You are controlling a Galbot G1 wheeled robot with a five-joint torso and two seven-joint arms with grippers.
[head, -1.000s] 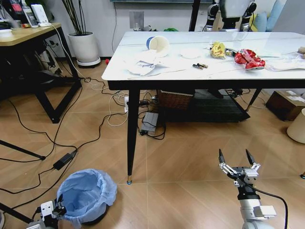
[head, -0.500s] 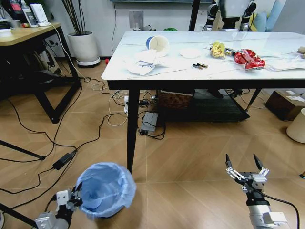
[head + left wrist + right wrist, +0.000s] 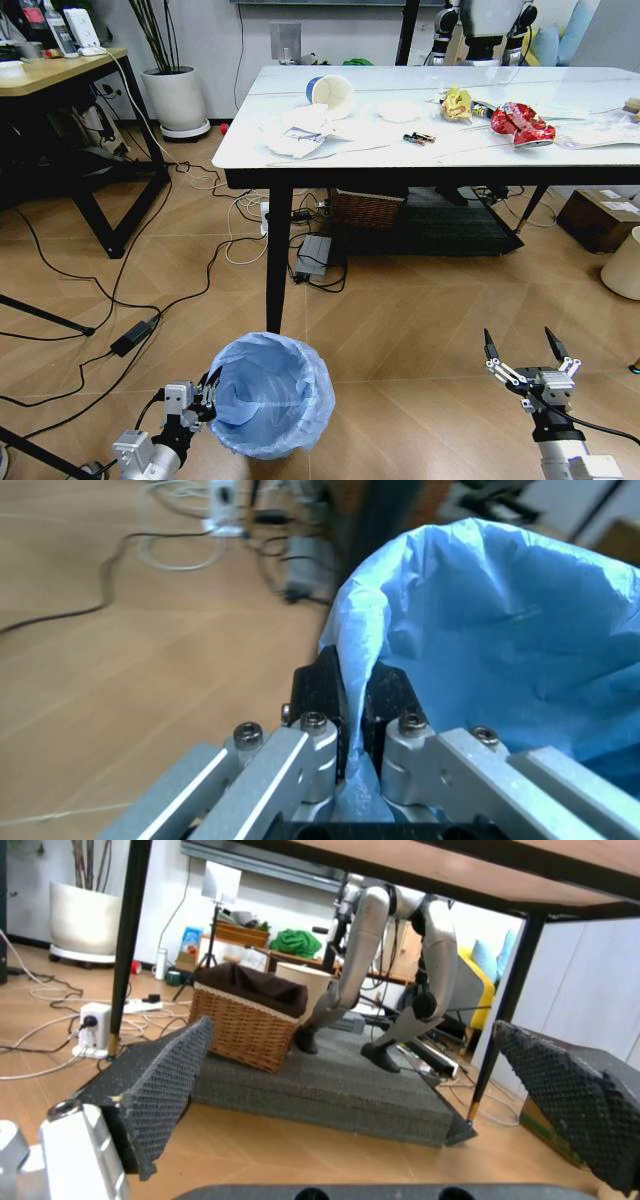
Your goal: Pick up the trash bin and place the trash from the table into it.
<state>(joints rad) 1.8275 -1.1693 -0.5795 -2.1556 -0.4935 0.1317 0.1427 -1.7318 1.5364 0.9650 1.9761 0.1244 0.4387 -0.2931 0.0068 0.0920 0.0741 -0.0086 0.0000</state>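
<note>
The trash bin (image 3: 268, 392), lined with a crinkly light-blue bag, hangs low over the floor in front of the table's near left leg. My left gripper (image 3: 208, 388) is shut on its rim; the left wrist view shows the black fingers (image 3: 322, 697) pinching the bag edge (image 3: 470, 615). On the white table (image 3: 560, 150) lies the trash: a blue-and-white paper cup (image 3: 331, 94), crumpled white paper (image 3: 301, 132), a yellow wrapper (image 3: 457, 103) and a red wrapper (image 3: 522, 122). My right gripper (image 3: 520, 351) stands open and empty at lower right, below table height.
Cables and a power brick (image 3: 135, 335) trail across the wooden floor at left. A wooden desk (image 3: 60, 70) and a potted plant (image 3: 177, 95) stand at back left. A wicker basket (image 3: 248, 1014) sits under the table. A cream bin (image 3: 625, 265) is at the right edge.
The left gripper has carried the bin to the right and toward the table leg. The right gripper has sunk lower and a little to the right, still open.
</note>
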